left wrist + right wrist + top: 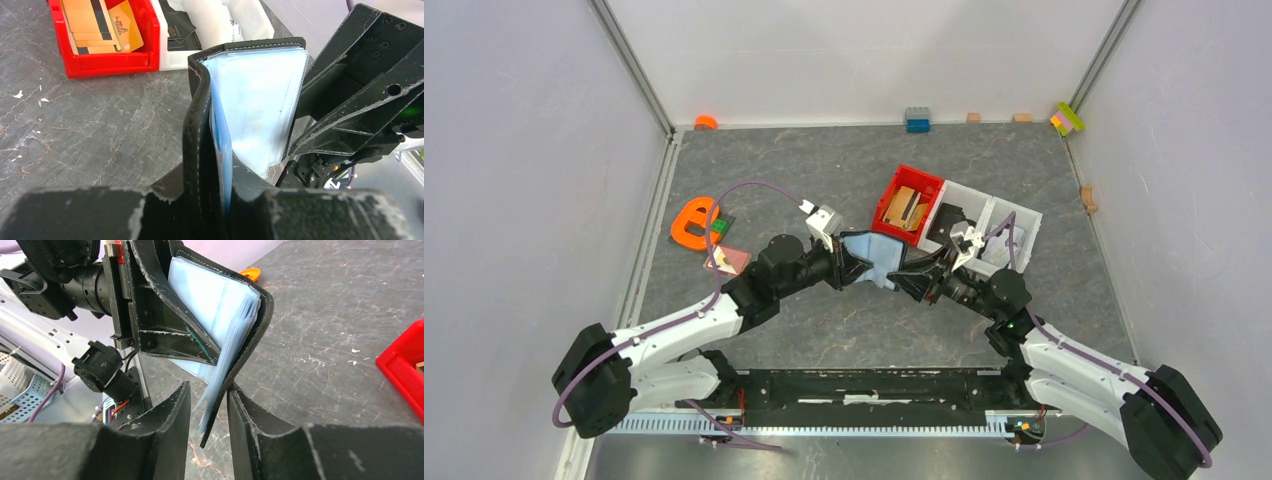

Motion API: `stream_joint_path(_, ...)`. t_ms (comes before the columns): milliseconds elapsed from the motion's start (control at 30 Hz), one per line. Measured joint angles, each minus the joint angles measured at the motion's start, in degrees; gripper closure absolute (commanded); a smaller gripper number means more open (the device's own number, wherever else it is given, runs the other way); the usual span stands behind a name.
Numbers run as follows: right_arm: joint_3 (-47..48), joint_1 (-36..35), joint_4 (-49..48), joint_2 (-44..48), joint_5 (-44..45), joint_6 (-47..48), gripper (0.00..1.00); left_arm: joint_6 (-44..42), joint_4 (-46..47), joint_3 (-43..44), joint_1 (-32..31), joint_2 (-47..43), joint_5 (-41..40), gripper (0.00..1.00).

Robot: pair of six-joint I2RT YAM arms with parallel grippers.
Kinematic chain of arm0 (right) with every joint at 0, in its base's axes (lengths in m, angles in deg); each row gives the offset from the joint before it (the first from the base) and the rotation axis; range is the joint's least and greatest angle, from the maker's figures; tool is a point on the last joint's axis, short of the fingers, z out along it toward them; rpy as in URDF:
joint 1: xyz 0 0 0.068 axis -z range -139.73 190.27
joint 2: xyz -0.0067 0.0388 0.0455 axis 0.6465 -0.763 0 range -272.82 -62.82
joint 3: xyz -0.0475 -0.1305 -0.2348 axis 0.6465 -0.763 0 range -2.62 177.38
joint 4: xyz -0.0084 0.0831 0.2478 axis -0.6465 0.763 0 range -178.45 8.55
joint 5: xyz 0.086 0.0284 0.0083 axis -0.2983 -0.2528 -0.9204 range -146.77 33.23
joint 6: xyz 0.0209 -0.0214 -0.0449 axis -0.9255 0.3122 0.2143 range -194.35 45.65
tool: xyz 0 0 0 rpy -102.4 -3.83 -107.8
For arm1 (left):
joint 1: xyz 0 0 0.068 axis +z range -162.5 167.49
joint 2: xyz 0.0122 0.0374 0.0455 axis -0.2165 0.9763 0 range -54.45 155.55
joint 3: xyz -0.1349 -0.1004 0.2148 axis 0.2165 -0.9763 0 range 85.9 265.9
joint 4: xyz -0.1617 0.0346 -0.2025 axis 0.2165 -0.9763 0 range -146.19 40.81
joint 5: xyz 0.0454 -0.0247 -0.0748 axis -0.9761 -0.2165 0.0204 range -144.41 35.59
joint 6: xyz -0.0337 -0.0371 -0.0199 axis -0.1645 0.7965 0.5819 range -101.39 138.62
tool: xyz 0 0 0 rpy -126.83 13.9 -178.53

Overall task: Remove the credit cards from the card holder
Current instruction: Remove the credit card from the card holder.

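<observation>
Partly open card holder [250,100], pale-blue inside

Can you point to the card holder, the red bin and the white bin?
card holder [260,100]: left wrist view, on its pale blue inner sleeve.
red bin [110,62]: left wrist view, on its front wall.
white bin [996,199]: top view, on its far rim.

both arms wear white link shells [674,335] between bulky black joint housings [594,385], each trailed by a thin purple cable [754,184], ending in matte black wedge fingers [165,440] scuffed pale at the edges and a screw-dotted angular bracket [380,50].
</observation>
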Motion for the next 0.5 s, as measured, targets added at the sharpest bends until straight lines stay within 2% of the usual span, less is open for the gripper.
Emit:
stream_joint_path(133, 0.0, 0.0, 1.1, 1.5, 1.7, 1.1, 0.57, 0.0, -0.1, 0.0, 0.0, -0.4, -0.8, 0.96)
stream_joint_path(500, 0.0, 0.0, 2.4, 2.2, 4.5, 2.8, 0.62, 0.2, 0.2, -0.6, 0.2, -2.2, -1.2, 0.98)
